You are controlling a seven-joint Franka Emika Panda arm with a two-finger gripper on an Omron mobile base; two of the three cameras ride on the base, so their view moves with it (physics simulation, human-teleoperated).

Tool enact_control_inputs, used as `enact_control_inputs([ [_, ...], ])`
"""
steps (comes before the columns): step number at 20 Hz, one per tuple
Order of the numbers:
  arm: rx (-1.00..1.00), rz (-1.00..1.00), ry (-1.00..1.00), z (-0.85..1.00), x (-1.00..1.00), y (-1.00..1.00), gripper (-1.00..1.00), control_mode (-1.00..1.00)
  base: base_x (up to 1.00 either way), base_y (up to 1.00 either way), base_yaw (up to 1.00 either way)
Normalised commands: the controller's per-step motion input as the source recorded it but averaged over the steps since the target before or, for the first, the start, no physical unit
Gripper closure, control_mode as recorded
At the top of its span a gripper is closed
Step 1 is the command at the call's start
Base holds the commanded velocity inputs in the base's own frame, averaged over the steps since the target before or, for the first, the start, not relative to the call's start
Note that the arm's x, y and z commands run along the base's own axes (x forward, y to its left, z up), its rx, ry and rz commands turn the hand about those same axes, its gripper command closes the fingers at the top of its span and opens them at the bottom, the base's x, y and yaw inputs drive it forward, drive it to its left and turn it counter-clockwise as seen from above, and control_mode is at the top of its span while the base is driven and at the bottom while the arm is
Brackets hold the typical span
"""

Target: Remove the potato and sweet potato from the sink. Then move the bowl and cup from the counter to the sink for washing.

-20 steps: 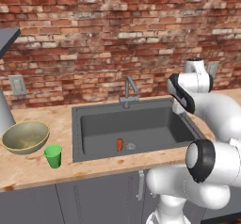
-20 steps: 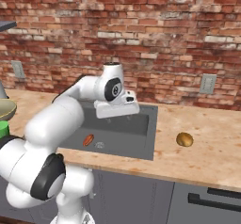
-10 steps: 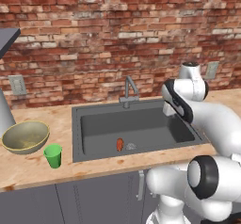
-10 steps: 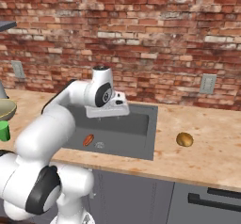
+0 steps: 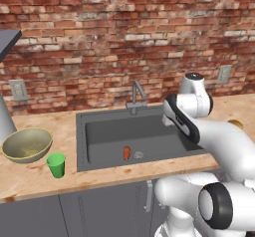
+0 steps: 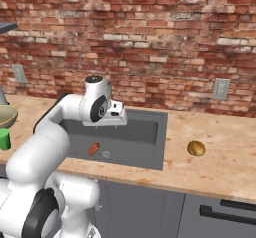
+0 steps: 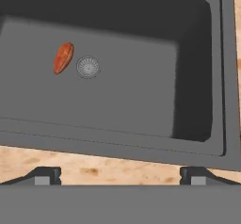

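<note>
The sweet potato (image 7: 63, 57) was found on the floor of the sink (image 7: 141, 119), just beside the round drain (image 7: 88, 67), touched by nothing. The potato (image 6: 196, 148) was seen on the counter (image 6: 220, 157) to the right of the basin, well apart from it. The bowl (image 5: 27, 144) and cup (image 5: 56, 164) were noted on the counter left of the sink, the cup just in front of the bowl. The gripper (image 7: 120, 173) was held above the sink's near edge, jaws spread wide, nothing between them. The tap (image 5: 135, 95) was recorded at the back rim.
</note>
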Motion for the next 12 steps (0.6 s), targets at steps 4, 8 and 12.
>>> enact_control_inputs([
  [4, 0.00, -0.04, -0.06, -0.09, 0.03, 0.33, -1.00, -1.00, 0.00, 0.00, 0.00],
  [8, 0.00, -0.04, 0.00, -0.07, 0.07, 0.33, -1.00, -1.00, 0.00, 0.00, 0.00],
  [12, 0.00, -0.04, -0.01, -0.08, 0.10, 0.35, -1.00, -1.00, 0.00, 0.00, 0.00],
])
